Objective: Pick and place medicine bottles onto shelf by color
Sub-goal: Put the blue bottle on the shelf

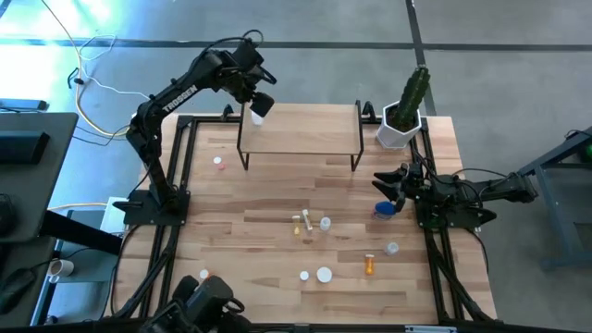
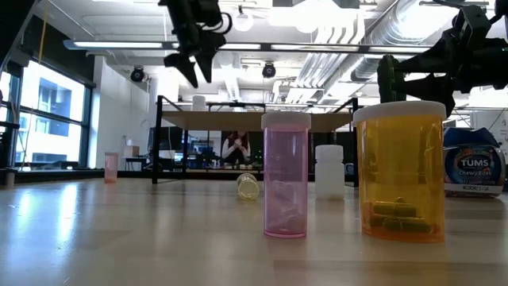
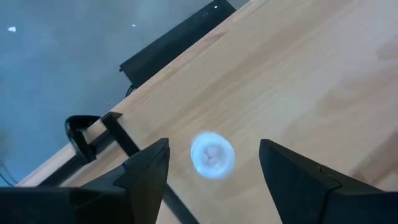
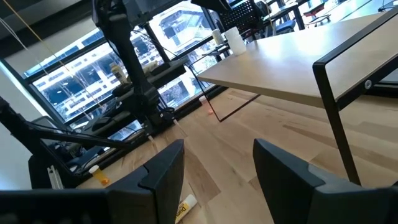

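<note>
Standing closest in the low view are a pink bottle and an orange bottle on the table. Farther back, the right gripper has its fingers spread with nothing between them. Farthest, the left gripper hangs over the shelf, fingers spread wide, and a white bottle stands just below, between them.

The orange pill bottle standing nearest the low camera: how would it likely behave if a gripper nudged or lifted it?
The orange pill bottle stands upright, taller than wide, so a high push might tip it. Only a few capsules sit at its bottom, so it is probably light. Its smooth round wall looks slippery; once tipped, it would likely roll.
</note>
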